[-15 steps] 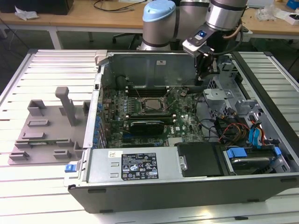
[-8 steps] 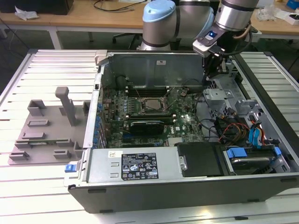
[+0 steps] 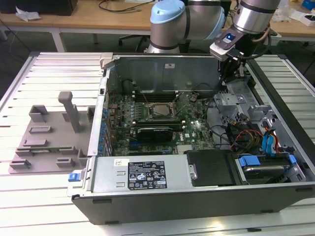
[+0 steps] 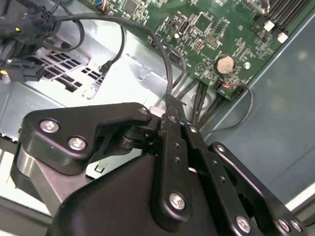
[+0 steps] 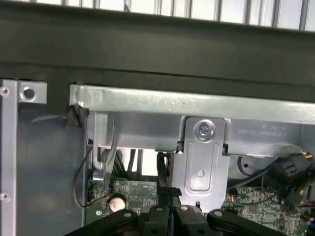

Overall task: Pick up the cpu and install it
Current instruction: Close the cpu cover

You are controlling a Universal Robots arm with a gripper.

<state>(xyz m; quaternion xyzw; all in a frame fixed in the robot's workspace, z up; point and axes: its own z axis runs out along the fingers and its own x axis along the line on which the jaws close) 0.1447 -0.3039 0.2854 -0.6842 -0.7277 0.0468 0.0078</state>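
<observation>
One open grey metal computer case [image 3: 147, 173] holds a green motherboard [image 3: 197, 132].
My black tool [image 4: 166, 104] hangs inside it, pinched closed; any load, I cannot tell.

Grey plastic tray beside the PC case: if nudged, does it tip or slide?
Grey tray likely slides, not tips: broad flat base on the slatted table. Probably light and stiff, being moulded plastic. Its upright post could snag.

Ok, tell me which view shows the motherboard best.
The exterior view: the motherboard lies nearly whole inside the open case. The second wrist view catches a corner with the coin cell; the first wrist view, a strip.
</observation>
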